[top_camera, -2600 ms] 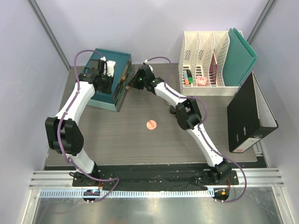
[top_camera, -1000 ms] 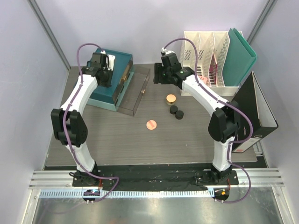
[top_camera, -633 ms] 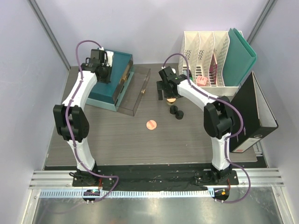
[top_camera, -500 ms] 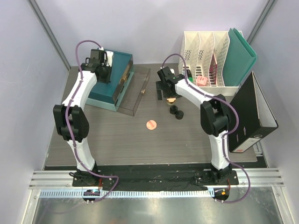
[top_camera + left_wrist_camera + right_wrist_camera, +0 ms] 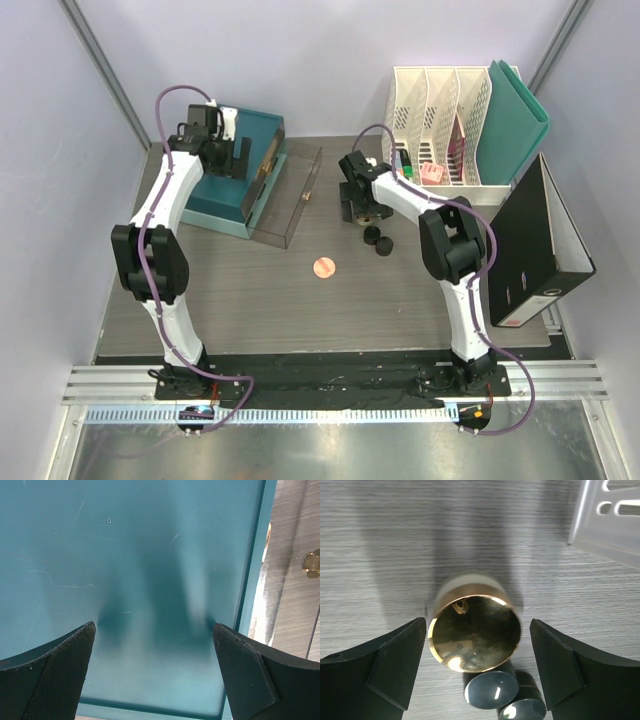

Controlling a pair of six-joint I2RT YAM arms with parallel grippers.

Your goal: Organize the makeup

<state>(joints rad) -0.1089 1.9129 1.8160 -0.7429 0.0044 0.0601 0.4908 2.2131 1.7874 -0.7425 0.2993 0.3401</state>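
While upright, round glossy gold-lidded jar (image 5: 474, 630)

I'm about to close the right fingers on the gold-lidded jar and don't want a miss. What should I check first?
1. Right gripper open: ok.
2. Gold-lidded jar centred between its fingers: ok.
3. Fingers low enough on the jar: cannot tell.
4. Black jars out of the closing path: cannot tell, they sit right beside it.
5. Left gripper open and empty above the teal box: ok.
6. Clear drawer pulled out: ok.
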